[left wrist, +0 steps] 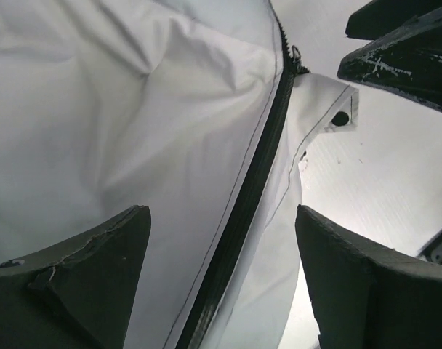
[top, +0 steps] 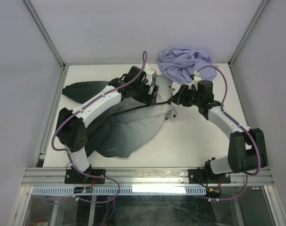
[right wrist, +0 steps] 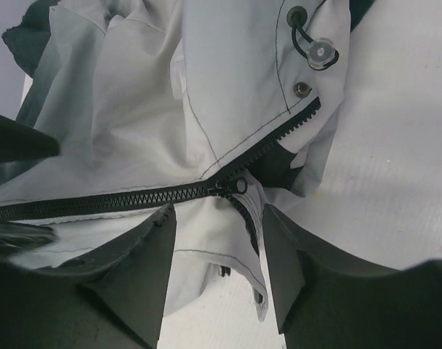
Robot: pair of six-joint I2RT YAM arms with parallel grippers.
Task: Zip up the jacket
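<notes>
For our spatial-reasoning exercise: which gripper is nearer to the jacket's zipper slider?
Right. The right gripper has the zipper slider just beyond its open fingertips; the left gripper straddles the closed zipper teeth, with the slider well ahead of it.

Both arms share one build: the left arm and the right arm have white link shells between bulky black joint housings. A thin purple cable runs along each, and each stands on a black base plate. The left gripper has dark, wedge-shaped fingers with chipped, pale-scuffed edges. The right gripper has the same matt dark wedges.
</notes>
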